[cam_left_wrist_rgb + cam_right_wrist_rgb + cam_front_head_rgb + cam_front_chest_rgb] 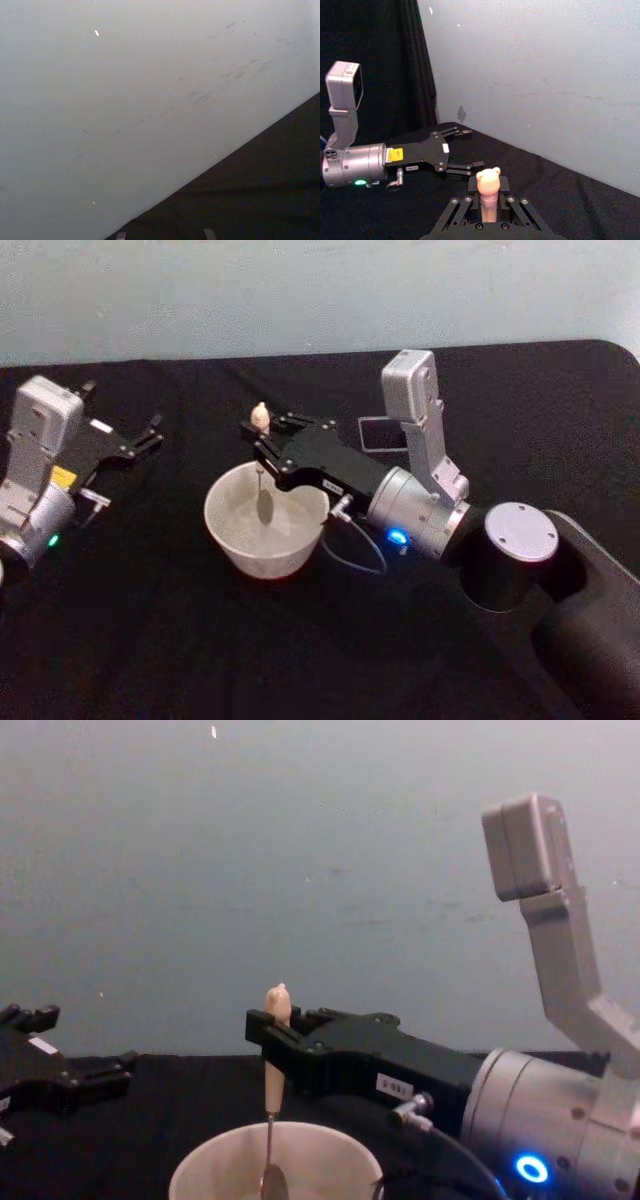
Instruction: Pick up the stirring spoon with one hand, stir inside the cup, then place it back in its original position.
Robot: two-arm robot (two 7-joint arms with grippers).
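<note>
Our right gripper (264,436) pinches the thin spoon (265,506) upright, its tiny metal bowl inside the smooth round cup (225,530). Left of the cup, our left gripper (150,436) rests, fingers apart.

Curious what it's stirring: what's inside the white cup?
The stirring spoon hangs upright in the cup, held by the right gripper; nothing else shows. That gripper hides part of the rim. The left gripper sits apart.

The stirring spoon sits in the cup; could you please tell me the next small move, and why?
Probably sweep the right gripper in a small circle: its fingers are shut on the stirring spoon, upright, bowl already inside the cup. The left gripper is parked aside, open.
</note>
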